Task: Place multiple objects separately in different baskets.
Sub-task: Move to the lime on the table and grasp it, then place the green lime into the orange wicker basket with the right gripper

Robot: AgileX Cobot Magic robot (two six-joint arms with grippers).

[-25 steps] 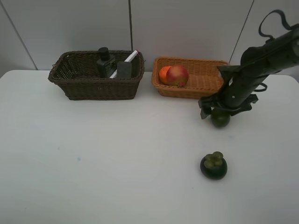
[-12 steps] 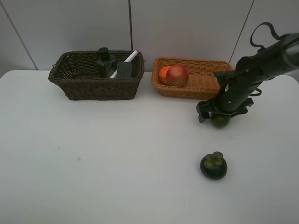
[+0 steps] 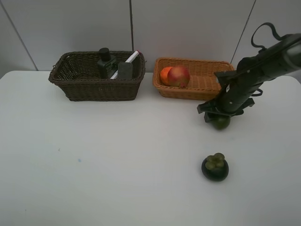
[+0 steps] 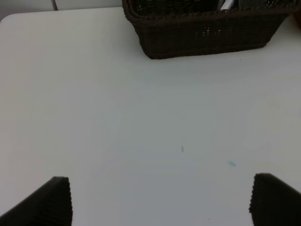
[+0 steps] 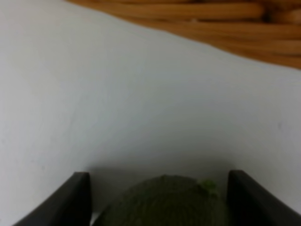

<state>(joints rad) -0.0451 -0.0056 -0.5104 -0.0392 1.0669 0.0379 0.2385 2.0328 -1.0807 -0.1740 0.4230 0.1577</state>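
Note:
A green lime (image 3: 221,123) rests on the white table in front of the orange-tan basket (image 3: 188,92). My right gripper (image 3: 220,116) reaches down over it, and the right wrist view shows its fingers (image 5: 77,200) pressed against both sides of the lime (image 5: 162,200). A dark mangosteen (image 3: 215,167) sits alone nearer the front edge. The orange-tan basket holds a pomegranate (image 3: 178,75) and an orange (image 3: 165,74). The dark brown basket (image 3: 96,90) holds a pump bottle (image 3: 106,62), a grey eraser block (image 3: 125,69) and a marker (image 3: 130,57). My left gripper (image 4: 160,202) hangs open over bare table.
Both baskets stand side by side along the table's back edge, close to the grey wall. In the left wrist view the dark basket (image 4: 202,35) lies some way beyond the open fingers. In the right wrist view the orange-tan basket's wall (image 5: 188,14) lies just beyond the lime.
My right gripper sank over the lime and its fingers drew in from wide open onto the fruit. The lime, the mangosteen and the left arm stayed put.

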